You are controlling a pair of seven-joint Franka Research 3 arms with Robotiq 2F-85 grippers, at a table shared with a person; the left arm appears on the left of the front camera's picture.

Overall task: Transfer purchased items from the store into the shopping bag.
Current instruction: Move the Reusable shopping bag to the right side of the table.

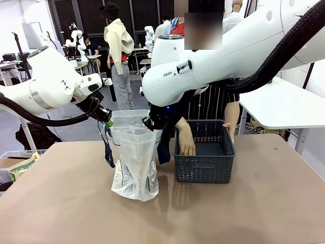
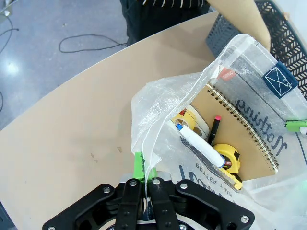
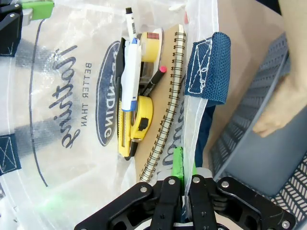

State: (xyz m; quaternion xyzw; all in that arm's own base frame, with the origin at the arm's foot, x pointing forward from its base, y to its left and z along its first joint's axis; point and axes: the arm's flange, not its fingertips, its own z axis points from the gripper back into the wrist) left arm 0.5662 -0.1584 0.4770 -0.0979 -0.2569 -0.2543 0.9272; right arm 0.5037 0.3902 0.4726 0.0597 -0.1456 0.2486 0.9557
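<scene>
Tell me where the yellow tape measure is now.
In the left wrist view, the yellow tape measure lies inside the shopping bag, against the spiral notebook and beside the white marker.

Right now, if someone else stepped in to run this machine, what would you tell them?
Left jaws: shut on the shopping bag rim.
Right jaws: shut on the opposite rim, mouth held open.
In the bag: spiral notebook, tape measure, marker, tape roll.
Person's hand is inside the basket; no items visible there.
Left: probably check the basket, then release the bag.
</scene>
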